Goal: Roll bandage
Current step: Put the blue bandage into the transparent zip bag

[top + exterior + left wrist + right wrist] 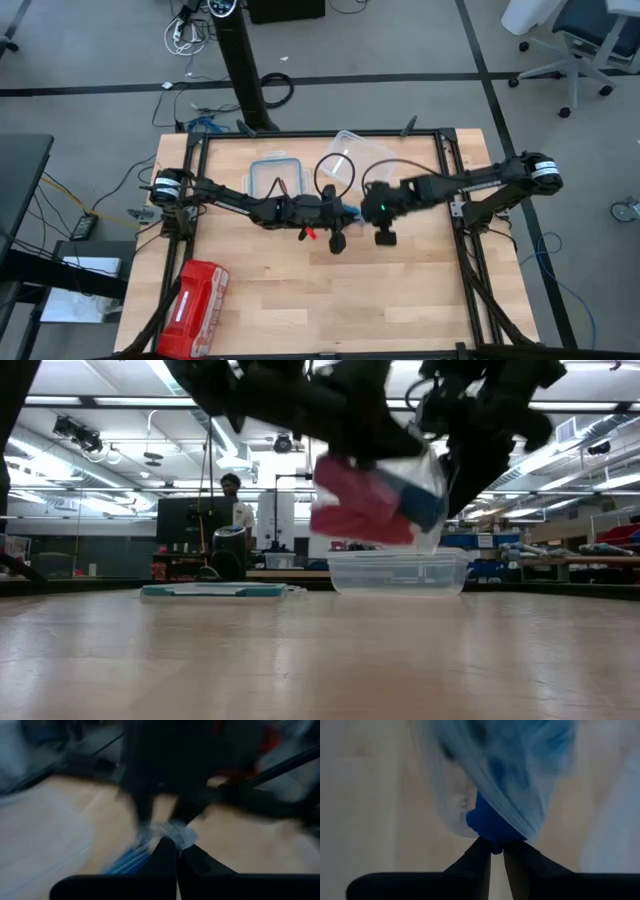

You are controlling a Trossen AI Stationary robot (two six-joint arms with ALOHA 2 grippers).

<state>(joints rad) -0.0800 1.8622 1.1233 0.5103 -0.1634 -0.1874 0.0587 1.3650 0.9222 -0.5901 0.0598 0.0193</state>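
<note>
A clear plastic bag (425,470) hangs in the air over the middle of the table between my two grippers. Inside it are red-pink fabric rolls (352,502) and the blue bandage (422,506). My left gripper (178,851) reaches in from the table's left and is shut on the bag's plastic. My right gripper (497,851) slants down from the right and is shut on the bandage (490,825). From above, both grippers meet at the blue spot (350,210). My left gripper pinches a bunched bit of the bag's clear plastic (167,832) between its two fingertips, coming in nearly level from the table's left. The bag is lifted clear of the table. My right gripper pinches an end of the blue bandage (492,834) at its fingertips, slanting down from the right. The bag's plastic (520,805) drapes around that spot; whether a layer lies between the fingers and the bandage I cannot tell.
A clear plastic box (396,572) stands on the table just beyond the bag, and its lid (275,175) lies to the left of it. A red zip pouch (196,294) lies at the near left corner. A person stands in the room behind the table.
</note>
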